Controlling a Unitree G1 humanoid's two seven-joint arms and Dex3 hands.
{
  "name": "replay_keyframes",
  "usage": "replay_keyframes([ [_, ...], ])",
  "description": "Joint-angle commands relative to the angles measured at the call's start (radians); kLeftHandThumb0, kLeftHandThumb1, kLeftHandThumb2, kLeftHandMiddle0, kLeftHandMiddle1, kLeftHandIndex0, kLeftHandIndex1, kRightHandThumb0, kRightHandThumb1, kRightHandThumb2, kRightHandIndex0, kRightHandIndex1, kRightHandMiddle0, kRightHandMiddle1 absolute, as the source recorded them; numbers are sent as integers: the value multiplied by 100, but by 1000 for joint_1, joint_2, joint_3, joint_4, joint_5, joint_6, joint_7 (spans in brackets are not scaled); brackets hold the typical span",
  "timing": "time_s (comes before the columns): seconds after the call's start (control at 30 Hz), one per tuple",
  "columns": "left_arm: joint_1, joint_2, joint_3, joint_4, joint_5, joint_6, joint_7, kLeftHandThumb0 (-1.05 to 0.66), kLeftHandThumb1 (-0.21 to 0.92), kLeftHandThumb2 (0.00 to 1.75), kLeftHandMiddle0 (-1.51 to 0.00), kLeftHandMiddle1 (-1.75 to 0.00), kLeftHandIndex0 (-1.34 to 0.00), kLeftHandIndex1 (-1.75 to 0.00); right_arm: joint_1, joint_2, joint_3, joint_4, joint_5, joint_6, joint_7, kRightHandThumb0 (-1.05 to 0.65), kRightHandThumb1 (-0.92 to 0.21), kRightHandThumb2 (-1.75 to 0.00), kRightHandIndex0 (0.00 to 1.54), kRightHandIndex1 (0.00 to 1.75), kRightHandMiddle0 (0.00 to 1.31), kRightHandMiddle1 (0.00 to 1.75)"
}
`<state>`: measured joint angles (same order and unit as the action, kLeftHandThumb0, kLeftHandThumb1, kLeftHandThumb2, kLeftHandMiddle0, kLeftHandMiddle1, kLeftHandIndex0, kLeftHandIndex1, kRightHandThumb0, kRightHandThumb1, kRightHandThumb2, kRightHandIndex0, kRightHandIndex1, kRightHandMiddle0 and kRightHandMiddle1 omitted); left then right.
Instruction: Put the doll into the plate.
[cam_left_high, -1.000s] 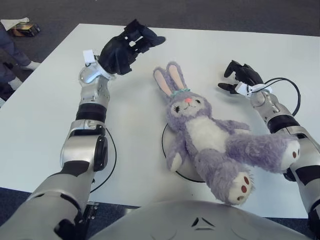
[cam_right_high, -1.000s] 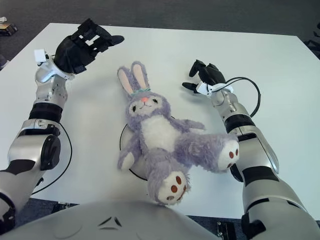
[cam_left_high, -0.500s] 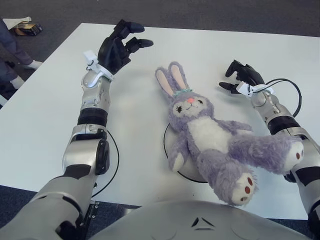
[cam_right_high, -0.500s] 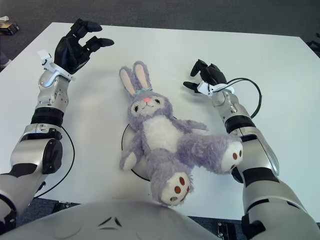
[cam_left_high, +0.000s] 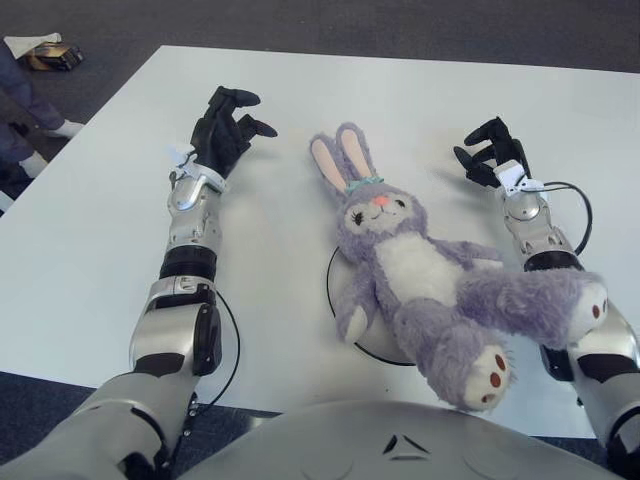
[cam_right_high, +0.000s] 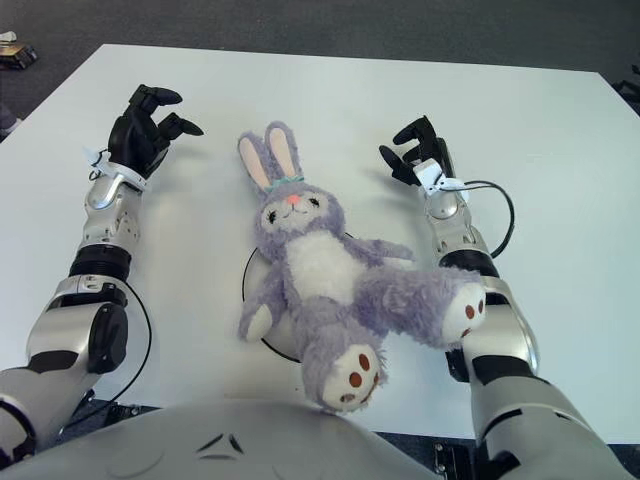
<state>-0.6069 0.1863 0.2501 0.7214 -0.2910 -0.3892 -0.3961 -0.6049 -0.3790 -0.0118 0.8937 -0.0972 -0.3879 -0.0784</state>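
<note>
Doll (cam_left_high: 420, 275) lying face-up across plate (cam_left_high: 337, 262) on table (cam_left_high: 90, 230), one leg draped over right forearm. Left hand (cam_left_high: 222, 132) and right hand (cam_left_high: 491, 152) partly open, holding nothing, either side of doll. Placement apparently done; next, freeing right arm from under leg.

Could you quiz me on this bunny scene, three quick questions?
1. True or false: the doll lies over the plate.
2. Which hand touches the doll: A left hand, B right hand, C neither?
3. Fill in: the doll's ears point ___ from the robot.

Key: 1 true; the plate's dark rim shows beside its body. 2 C; both hands are partly open on the table, one on each side of the doll. 3 away.
</note>
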Motion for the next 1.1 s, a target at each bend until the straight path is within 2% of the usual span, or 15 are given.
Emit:
replay_keyframes([
  [0.0,-1,-7,4,9,19,-20,39,-70,92,90,-63,-167,-19,-174,36,32,-53,-23,79,41,57,-35,-92,-53,38,146,18,175],
  [0.17,4,-12,-2,23,43,-41,76,-60,92,87,-63,-170,-24,-174,57,80,-145,-94,197,78,76,-35,-92,-53,39,143,18,175],
  [0.27,9,-11,-11,28,66,-56,94,-44,87,70,-66,-167,-24,-175,75,109,-192,-159,257,118,71,-35,-92,-53,41,142,18,175],
  [0.4,23,-14,-23,20,94,-64,118,-39,83,69,-68,-170,-26,-175,93,137,-239,-218,309,147,63,-35,-92,-53,44,143,19,175],
  [0.5,35,-14,-33,8,124,-45,159,-37,81,69,-70,-173,-27,-175,113,148,-269,-243,335,136,66,-35,-92,-52,47,145,20,175],
  [0.67,52,-18,-45,-13,161,4,227,-37,80,69,-77,-174,-27,-175,131,150,-295,-224,342,98,86,-37,-78,-71,51,150,28,175],
  [0.83,64,-19,-53,-20,179,30,261,-36,81,68,-81,-175,-26,-175,140,168,-308,-232,343,101,86,-38,-70,-83,54,153,33,175],
  [1.07,106,-21,-68,-85,177,66,252,-36,83,66,-84,-175,-25,-175,151,228,-324,-330,366,216,6,-39,-65,-89,60,159,36,175],
])
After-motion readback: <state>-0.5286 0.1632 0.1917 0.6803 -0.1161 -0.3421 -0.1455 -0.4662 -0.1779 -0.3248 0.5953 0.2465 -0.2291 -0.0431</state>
